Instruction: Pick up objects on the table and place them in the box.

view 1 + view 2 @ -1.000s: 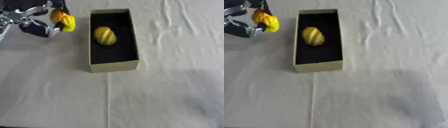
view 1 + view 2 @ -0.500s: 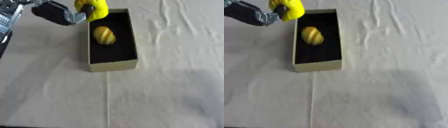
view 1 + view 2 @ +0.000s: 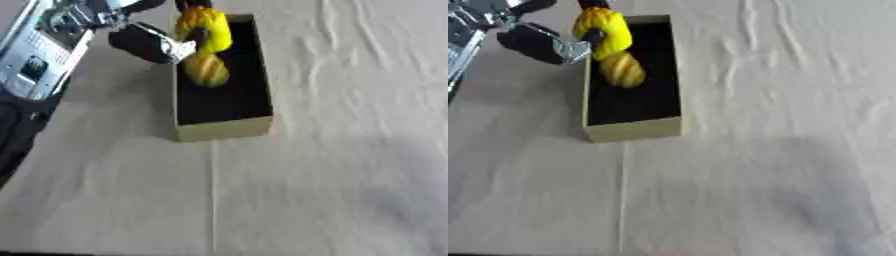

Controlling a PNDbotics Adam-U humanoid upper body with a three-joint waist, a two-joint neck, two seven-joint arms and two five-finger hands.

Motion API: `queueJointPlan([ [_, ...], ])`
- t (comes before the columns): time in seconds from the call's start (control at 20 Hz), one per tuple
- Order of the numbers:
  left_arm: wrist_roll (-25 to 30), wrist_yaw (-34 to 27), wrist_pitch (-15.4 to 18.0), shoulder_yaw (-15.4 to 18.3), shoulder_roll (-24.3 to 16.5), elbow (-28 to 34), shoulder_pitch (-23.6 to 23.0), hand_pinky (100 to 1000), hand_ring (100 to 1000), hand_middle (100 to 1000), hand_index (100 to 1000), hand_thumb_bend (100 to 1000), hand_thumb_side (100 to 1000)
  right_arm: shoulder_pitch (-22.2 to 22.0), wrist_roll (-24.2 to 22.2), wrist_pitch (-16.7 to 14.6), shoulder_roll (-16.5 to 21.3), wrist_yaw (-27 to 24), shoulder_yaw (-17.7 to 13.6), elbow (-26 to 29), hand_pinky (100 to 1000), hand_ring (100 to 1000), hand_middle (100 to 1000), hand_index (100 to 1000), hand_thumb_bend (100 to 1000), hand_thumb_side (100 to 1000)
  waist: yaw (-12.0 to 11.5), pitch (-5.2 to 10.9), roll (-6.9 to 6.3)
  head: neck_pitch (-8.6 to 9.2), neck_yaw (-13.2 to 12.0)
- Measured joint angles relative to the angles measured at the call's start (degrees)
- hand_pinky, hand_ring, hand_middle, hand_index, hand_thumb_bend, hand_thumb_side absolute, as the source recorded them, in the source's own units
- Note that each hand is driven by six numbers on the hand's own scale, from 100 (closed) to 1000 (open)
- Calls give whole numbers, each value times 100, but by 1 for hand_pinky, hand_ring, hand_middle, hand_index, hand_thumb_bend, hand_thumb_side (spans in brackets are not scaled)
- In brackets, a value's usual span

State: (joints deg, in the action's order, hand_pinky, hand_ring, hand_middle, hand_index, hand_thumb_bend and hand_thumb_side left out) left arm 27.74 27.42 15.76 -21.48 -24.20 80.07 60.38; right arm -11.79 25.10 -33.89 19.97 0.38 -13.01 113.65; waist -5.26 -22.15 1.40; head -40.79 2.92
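Left hand (image 3: 162,42) reaches in from the upper left, its fingers curled round a yellow fruit (image 3: 203,27) held over the far end of the box (image 3: 220,128). Inside the box, just below the held fruit, lies a small striped croissant; the two seem to touch, though the blur makes this uncertain. The box stands on a creased white cloth (image 3: 332,165). The arm (image 3: 44,47) covers the table's upper-left corner.

The robot's left hand (image 3: 162,42) holds a yellow object (image 3: 206,27) over the box (image 3: 223,127), above a striped croissant inside.
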Motion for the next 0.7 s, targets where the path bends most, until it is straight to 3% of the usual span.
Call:
queueJointPlan([
  [0.15, -94, 473, 242, -60, 46, -193, -53, 701, 702, 623, 732, 100, 167, 9, -13, -7, 0, -20, -2, 0, 900, 737, 673, 766, 100, 587, 5, 0, 14, 2, 2],
  [0.25, -143, 724, 395, -94, 59, -284, -78, 756, 768, 719, 832, 100, 171, 10, -23, 2, 0, -32, -2, 0, 900, 737, 673, 765, 100, 587, 6, 0, 14, 4, 3],
  [0.3, -153, 805, 457, -105, 60, -311, -91, 852, 868, 814, 915, 100, 317, 10, -29, 9, 0, -41, -2, 0, 900, 737, 673, 765, 100, 587, 6, 0, 14, 5, 4],
  [0.4, -181, 915, 578, -117, 60, -306, -97, 936, 942, 866, 963, 100, 554, 10, -39, 18, 0, -46, -2, 0, 900, 737, 672, 765, 100, 587, 4, 0, 13, 6, 16],
  [0.45, -209, 954, 631, -115, 60, -279, -97, 940, 946, 869, 965, 100, 568, 10, -45, 24, 0, -47, -2, 0, 900, 737, 672, 765, 100, 587, 1, 0, 13, 6, 20],
  [0.5, -252, 991, 676, -102, 59, -241, -97, 956, 967, 877, 968, 169, 705, 10, -50, 30, -1, -47, -2, 0, 899, 737, 672, 765, 100, 587, -2, 0, 13, 6, 22],
  [0.6, -368, 1034, 733, -56, 56, -149, -96, 962, 979, 884, 970, 259, 764, 8, -59, 39, -1, -48, -3, 0, 899, 736, 670, 765, 100, 588, -6, 0, 13, 7, 26],
  [0.7, -475, 1042, 748, -2, 51, -46, -94, 958, 978, 883, 969, 265, 759, -1, -60, 41, -1, -48, -3, 0, 899, 736, 669, 765, 100, 587, -13, 1, 13, 7, 30],
])
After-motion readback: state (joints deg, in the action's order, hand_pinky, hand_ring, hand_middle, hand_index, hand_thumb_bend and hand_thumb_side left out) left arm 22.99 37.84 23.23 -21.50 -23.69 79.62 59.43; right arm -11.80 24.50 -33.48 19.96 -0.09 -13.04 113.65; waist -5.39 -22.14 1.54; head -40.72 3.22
